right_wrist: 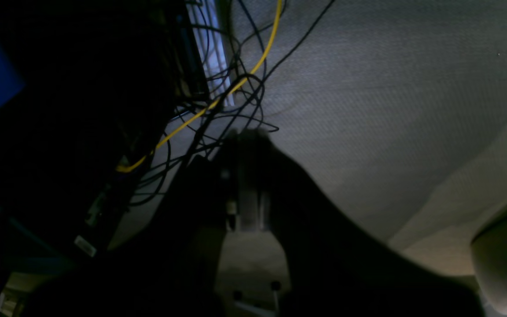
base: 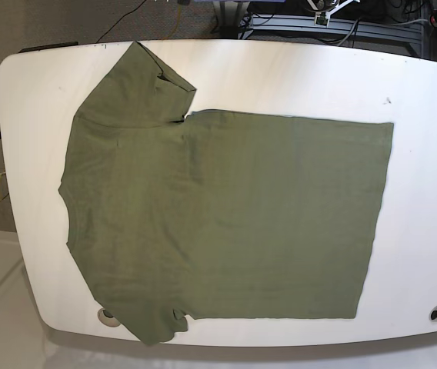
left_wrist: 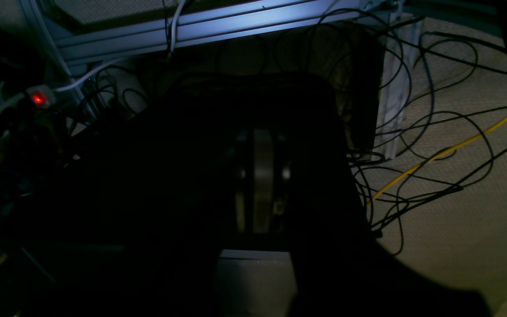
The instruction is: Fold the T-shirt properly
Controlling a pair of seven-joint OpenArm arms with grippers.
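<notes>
On the white table (base: 426,154), seen only from the base view, the T-shirt (base: 226,215) is spread flat, collar leftward, sleeves slightly crumpled. Cables (left_wrist: 434,132) over carpet (right_wrist: 368,88) are shown by both wrist views (very dark), where the left gripper (left_wrist: 260,176) and right gripper (right_wrist: 247,193) appear narrowly closed, nothing held.

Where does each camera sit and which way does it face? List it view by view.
Left wrist: on the left arm, aimed at carpet and cables; the dark left gripper fills the centre.
Right wrist: on the right arm, aimed at carpet; the right gripper shows dimly.
Base: overhead, looking down at the T-shirt spread on the white table; the left gripper shows at the top edge.
Shared: both wrist views catch the yellow cable.
</notes>
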